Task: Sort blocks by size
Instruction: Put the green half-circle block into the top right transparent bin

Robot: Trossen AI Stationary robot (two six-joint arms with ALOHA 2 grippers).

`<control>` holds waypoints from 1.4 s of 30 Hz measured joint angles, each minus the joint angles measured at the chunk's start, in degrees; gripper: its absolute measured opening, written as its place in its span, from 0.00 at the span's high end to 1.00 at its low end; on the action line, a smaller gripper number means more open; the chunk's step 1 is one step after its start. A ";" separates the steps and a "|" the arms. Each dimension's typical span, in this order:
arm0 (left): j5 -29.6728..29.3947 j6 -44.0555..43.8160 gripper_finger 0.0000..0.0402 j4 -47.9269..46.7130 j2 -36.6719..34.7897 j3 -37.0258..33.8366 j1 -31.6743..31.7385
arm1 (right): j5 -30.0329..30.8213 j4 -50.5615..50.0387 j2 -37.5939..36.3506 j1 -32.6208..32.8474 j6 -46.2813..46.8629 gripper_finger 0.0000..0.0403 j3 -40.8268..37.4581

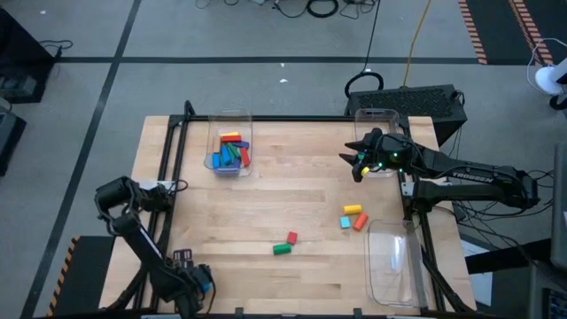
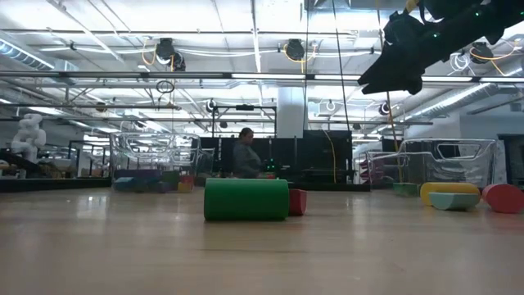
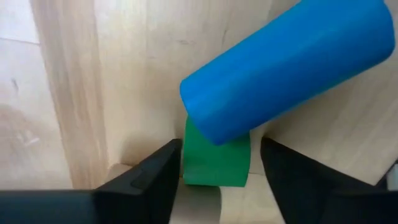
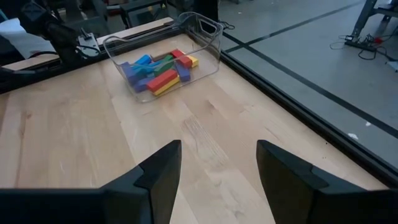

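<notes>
Your left hand (image 3: pixel 219 149) sits at the lower left of the high view, at the near edge of the surface (image 1: pixel 266 204). In its wrist view the fingers stand apart on either side of a green block (image 3: pixel 214 165). One finger is right against the block and the other is a little clear of it, so the hand is open and not yet clamped. A blue cylinder (image 3: pixel 286 68) lies tilted just beyond, overlapping the green block's far end. From above the arm hides the green block and part of the blue cylinder.

Your right hand (image 1: pixel 359 164) hangs in the air at the upper right, open and with nothing between its fingers.

The clear bin (image 1: pixel 229 151) at upper centre-left holds a heap of blocks in blue, red, green and yellow. A second clear bin (image 1: pixel 376 120) lies partly under the right arm, so you cannot tell what it holds. A third bin (image 1: pixel 394 261) sits at the lower right edge.

Five blocks lie loose on the surface:
- A red block (image 1: pixel 291 237) and a green cylinder (image 1: pixel 282 250) lie together below centre.
- A yellow block (image 1: pixel 353 210), a light blue one (image 1: pixel 345 221) and an orange one (image 1: pixel 361 221) cluster to the right.

In the low view the green cylinder half hides the red block. A person (image 2: pixel 244 156) sits far back in the room.
</notes>
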 joint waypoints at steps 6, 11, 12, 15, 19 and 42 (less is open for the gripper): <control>1.73 0.64 0.67 -0.66 -0.12 -0.11 2.09 | -0.02 -0.21 0.00 0.00 0.99 0.52 0.00; -1.95 0.73 0.66 -5.89 -2.05 -0.50 4.03 | -0.04 -2.07 0.00 0.00 1.82 0.52 0.02; -2.14 1.11 0.66 -6.98 -2.74 -0.46 4.49 | -0.04 -2.38 0.00 0.00 2.30 0.52 0.02; -2.53 3.46 0.66 -11.89 -4.99 -0.37 5.68 | -0.03 -3.09 0.00 0.10 2.77 0.52 0.02; -5.12 7.49 0.66 -17.29 -8.95 -0.37 8.40 | -0.04 -3.60 0.00 0.15 2.88 0.52 0.02; -14.90 57.01 0.66 33.76 -15.22 -0.15 43.80 | -4.48 5.50 16.06 25.61 -14.00 0.52 0.04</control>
